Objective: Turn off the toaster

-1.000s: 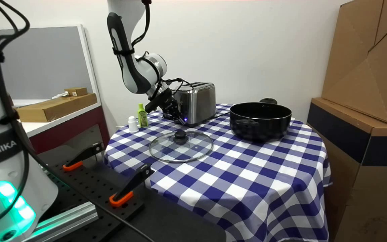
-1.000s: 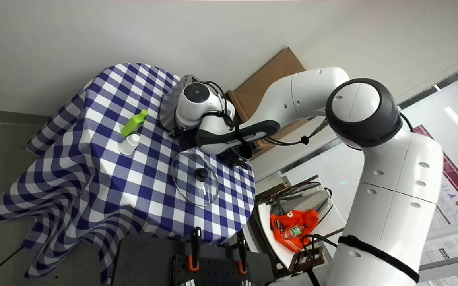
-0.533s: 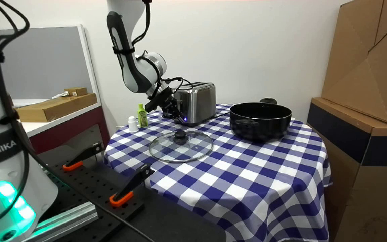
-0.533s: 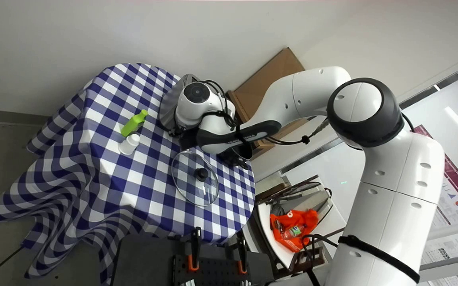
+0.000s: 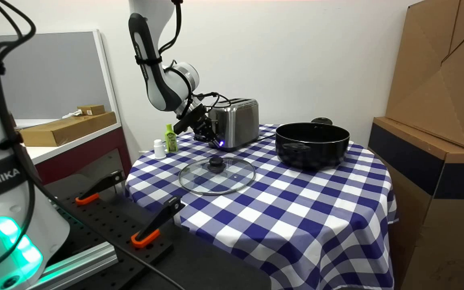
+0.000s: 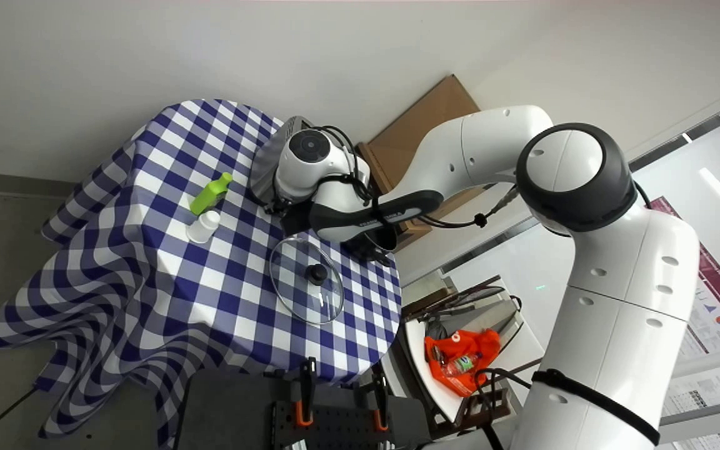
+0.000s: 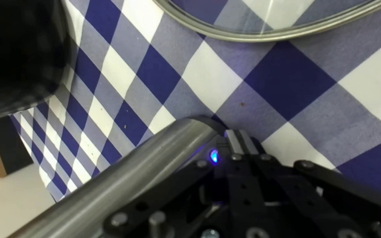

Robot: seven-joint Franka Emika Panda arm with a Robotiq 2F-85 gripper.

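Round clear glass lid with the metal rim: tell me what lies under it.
Through the round clear glass lid, the blue and white checked fabric tablecloth shows in both exterior views. The lid's round black knob hides whatever is directly beneath it.

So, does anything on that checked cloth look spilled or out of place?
A few small specks break the pattern of the checked tablecloth, perhaps crumbs or stains. The glass lid lies on it, off the open black pot; nothing looks tipped over.
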